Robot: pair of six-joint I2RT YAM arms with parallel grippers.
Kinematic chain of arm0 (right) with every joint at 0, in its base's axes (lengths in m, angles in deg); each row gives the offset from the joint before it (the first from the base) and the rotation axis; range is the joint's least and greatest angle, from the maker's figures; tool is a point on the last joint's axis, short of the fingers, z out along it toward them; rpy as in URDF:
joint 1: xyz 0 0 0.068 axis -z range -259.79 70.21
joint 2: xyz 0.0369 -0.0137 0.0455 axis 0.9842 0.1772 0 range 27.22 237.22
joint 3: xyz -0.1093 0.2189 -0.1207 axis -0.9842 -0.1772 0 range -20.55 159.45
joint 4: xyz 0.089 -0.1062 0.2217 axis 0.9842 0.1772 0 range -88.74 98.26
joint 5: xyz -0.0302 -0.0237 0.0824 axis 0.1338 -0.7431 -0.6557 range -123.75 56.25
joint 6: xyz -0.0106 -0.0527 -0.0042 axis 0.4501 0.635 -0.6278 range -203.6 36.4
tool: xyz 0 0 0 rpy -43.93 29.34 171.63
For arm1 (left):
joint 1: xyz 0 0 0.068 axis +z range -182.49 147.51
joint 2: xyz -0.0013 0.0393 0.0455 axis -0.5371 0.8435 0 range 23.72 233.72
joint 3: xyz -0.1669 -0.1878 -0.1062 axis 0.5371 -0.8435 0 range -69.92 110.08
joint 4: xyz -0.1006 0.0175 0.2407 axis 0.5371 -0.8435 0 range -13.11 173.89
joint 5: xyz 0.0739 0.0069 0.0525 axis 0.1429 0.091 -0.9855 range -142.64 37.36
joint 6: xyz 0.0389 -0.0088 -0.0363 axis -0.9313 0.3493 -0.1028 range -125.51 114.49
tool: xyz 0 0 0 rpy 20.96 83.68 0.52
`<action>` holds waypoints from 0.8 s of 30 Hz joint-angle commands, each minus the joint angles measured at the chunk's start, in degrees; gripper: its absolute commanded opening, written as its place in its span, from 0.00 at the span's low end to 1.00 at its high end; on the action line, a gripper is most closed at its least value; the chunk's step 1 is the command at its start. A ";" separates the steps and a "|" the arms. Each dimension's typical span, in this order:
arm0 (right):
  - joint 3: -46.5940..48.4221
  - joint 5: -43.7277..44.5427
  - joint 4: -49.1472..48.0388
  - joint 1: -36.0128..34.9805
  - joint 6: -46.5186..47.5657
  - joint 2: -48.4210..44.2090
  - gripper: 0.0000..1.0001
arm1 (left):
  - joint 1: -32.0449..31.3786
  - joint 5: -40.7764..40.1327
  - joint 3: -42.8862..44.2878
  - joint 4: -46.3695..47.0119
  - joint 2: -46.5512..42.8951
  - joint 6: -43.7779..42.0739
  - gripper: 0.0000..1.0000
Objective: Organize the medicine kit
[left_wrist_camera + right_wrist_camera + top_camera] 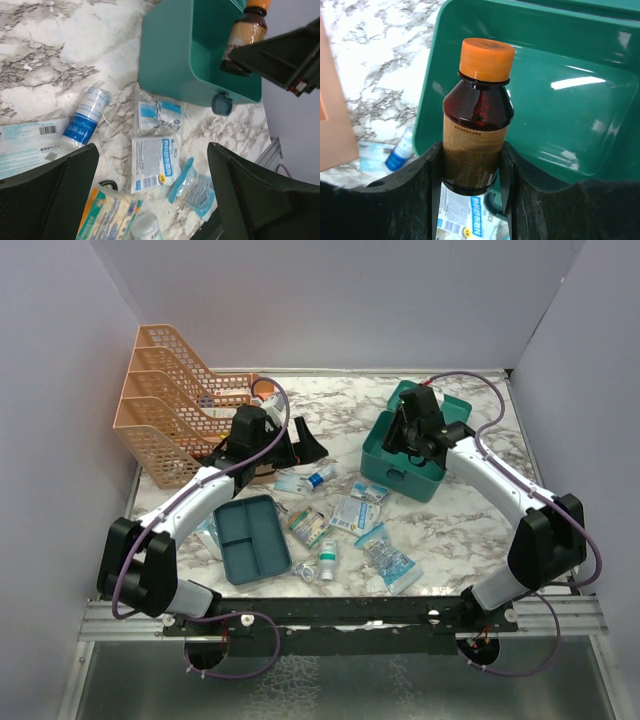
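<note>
Right claw (470, 167) is gripping a brown glass bottle (477, 115) with an orange cap, upright, hanging over the open medicine kit (580, 120). Its fingers are on either side of the bottle's lower body, and the label print is too small to read. Kit is sitting on the right half of the marble table (50, 55), lid mostly cut off in the wrist view. From above, the arm is blocking the bottle, so can't tell how deep it's sitting in the box. Left claw (152, 155) is hanging wide open, holding nothing, above a white sachet (150, 172) and a blue-white roll (85, 117) near the kit. Its fingers are hiding the packets at the frame's bottom corners.
</note>
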 commanded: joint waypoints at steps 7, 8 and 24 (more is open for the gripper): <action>0.21 -5.07 -5.05 0.95 2.81 2.89 0.32 | -0.13 -6.11 1.06 10.88 6.47 8.81 0.91; -0.42 -7.42 -4.71 0.97 2.12 2.89 0.32 | -0.13 -5.41 1.32 10.84 6.76 8.35 0.91; -1.21 -15.73 5.03 0.96 -3.41 3.33 0.32 | -0.40 -0.21 4.60 8.93 9.20 -3.96 0.91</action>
